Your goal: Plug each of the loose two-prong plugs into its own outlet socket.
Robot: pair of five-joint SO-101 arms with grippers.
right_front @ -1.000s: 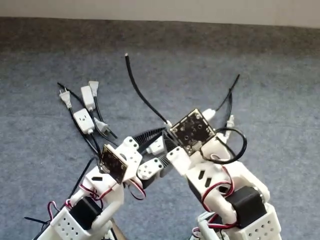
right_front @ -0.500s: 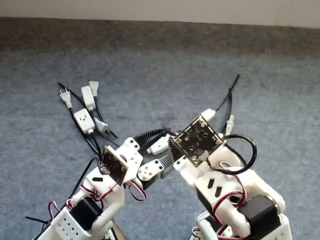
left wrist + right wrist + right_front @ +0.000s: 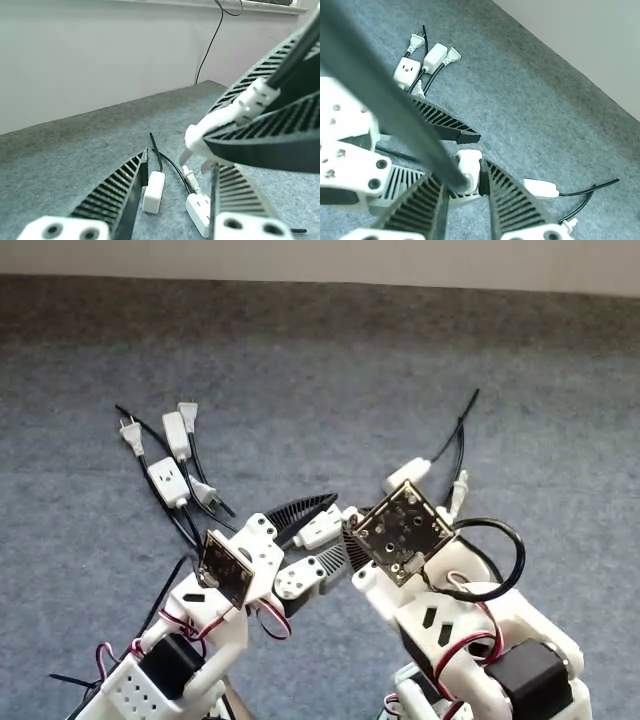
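Observation:
My right gripper [image 3: 469,174] is shut on a white two-prong plug [image 3: 469,166], and its black cord runs up past the camera. In the high view this plug [image 3: 320,528] hangs mid-table, just past the tips of my left gripper [image 3: 305,542], which stands open. In the left wrist view the plug's prongs [image 3: 196,159] point down between the left fingers [image 3: 118,192], with the right gripper [image 3: 260,117] above. A white socket [image 3: 408,473] and a plug [image 3: 460,485] lie just beyond the right arm.
At the far left of the grey carpet lies a cluster of cords: two white sockets [image 3: 167,480] [image 3: 175,432] and loose plugs [image 3: 130,433] [image 3: 188,415] [image 3: 205,493]. A pale wall borders the far edge. Open carpet spreads across the far middle.
The right arm has drawn back slightly toward the near right with the plug, uncovering more of the white socket behind it. The black cord that rose toward the far side now runs up past my right wrist camera. The left arm is still.

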